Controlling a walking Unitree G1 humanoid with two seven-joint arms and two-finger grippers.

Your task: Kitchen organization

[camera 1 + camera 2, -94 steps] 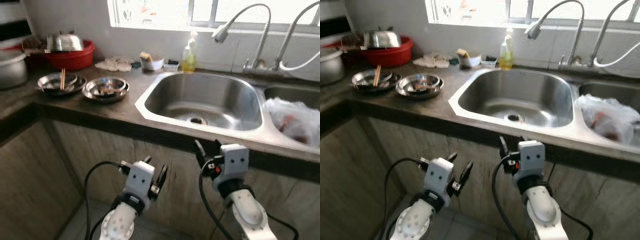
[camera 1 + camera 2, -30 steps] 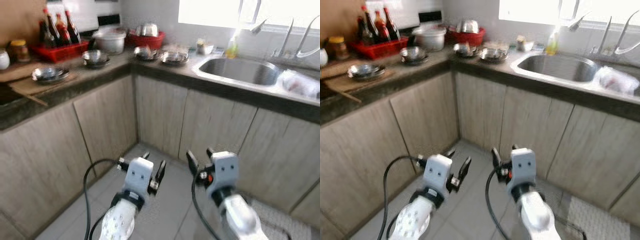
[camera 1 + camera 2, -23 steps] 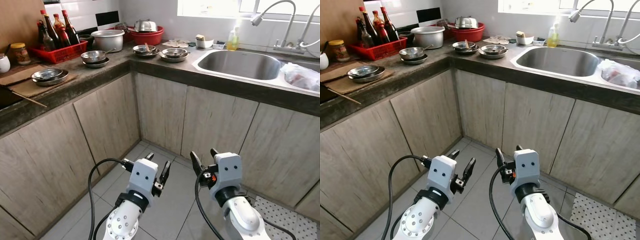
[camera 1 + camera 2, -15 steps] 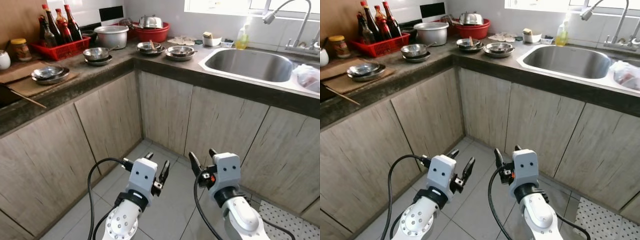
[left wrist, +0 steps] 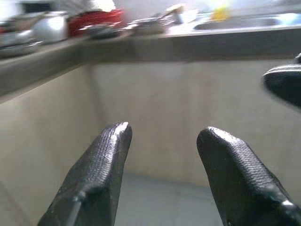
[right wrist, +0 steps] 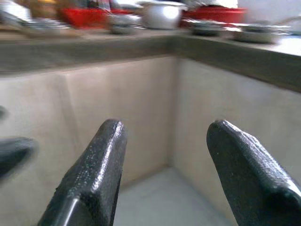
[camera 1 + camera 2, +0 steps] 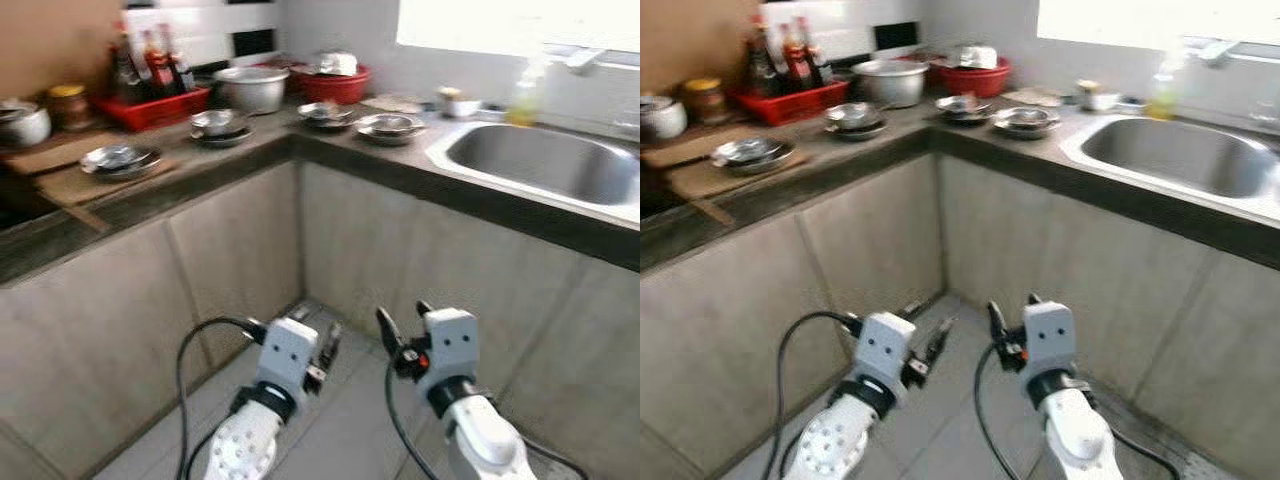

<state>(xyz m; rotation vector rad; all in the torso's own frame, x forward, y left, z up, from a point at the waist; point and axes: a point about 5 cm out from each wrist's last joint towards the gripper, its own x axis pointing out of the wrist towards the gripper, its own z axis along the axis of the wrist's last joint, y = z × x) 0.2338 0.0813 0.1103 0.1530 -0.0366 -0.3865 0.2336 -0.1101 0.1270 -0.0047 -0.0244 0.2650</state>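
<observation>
With both the left gripper (image 5: 162, 141) and right gripper (image 6: 164, 136) spread and empty, low before the cabinets, the steel bowls (image 7: 1025, 119) at twelve o'clock on the counter (image 7: 840, 165) risk being knocked off by a blurred approach.

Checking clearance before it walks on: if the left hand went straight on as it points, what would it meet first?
Probably the cabinet front under the counter; the left hand is open, holding nothing, with free air between. Depth is unclear.
</observation>
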